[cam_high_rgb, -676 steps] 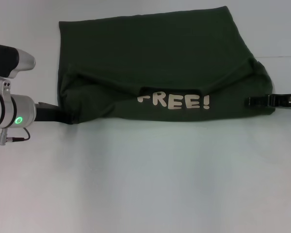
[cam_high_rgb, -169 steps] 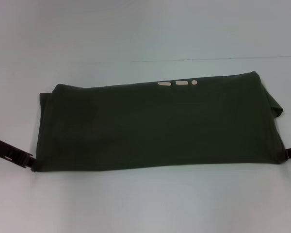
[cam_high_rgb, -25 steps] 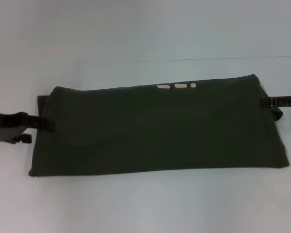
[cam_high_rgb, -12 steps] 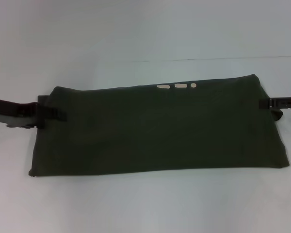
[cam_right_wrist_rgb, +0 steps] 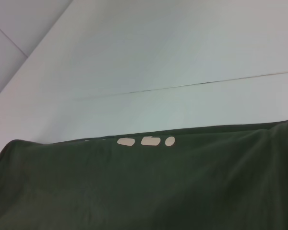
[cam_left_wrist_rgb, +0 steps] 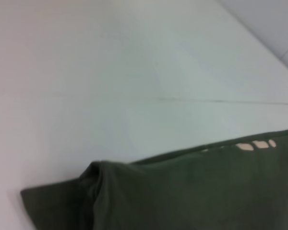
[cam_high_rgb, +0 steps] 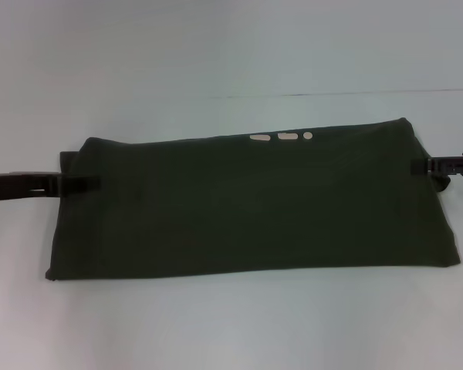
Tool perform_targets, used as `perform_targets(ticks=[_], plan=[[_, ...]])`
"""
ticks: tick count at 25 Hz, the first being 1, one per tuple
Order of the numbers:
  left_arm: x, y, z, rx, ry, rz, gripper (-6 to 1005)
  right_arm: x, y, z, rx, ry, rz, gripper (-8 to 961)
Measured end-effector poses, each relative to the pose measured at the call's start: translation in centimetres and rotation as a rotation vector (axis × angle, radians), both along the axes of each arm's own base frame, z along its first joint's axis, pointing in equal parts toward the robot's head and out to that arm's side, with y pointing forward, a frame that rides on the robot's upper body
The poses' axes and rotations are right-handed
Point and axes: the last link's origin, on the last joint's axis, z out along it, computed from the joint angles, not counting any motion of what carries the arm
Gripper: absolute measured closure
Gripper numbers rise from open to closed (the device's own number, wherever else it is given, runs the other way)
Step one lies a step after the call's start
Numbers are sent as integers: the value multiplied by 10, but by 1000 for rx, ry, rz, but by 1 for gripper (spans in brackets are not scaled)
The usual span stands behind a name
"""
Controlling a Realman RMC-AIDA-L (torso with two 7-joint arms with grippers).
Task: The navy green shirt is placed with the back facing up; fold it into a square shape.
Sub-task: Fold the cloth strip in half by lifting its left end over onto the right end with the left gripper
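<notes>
pale, plain white surface (cam_high_rgb: 231,324) fills the head view, with a thin dark seam (cam_high_rgb: 332,94) running across its far part. the navy green shirt (cam_high_rgb: 255,204) lies flat on it near the middle, folded into a long band that stretches from side to side, its plain side up. three small cream marks (cam_high_rgb: 282,137) peek out along its far edge, also seen in both wrist views.

the left hand (cam_high_rgb: 81,183) reaches in low from the left and meets the shirt's left end, its dark fingers lying over the cloth near the far corner; they look about half open and still closing on that edge, though the dark parts blend with the fabric and i cannot tell for sure. the right hand (cam_high_rgb: 428,165) comes in from the right at the shirt's right end, touching the cloth by the far corner, and whether it grips there i cannot tell either. a small bunched fold of cloth (cam_left_wrist_rgb: 93,179) shows at the left end in the left wrist view.
</notes>
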Motion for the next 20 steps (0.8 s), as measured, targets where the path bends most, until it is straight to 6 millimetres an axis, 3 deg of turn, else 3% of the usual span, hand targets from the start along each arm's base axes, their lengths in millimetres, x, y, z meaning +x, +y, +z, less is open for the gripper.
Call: perform_targets(ticks=[6,12,20], plan=[[-4,-11,6,32,4,-94,717,3,-1,4,8,10,-28,25],[-13,-14,-7,58,82,-128,874,4,-1,7,22,24,-37,25],[-25,-13,-22,76,210,-138,923,3,-1,7,21,27,-32,26]])
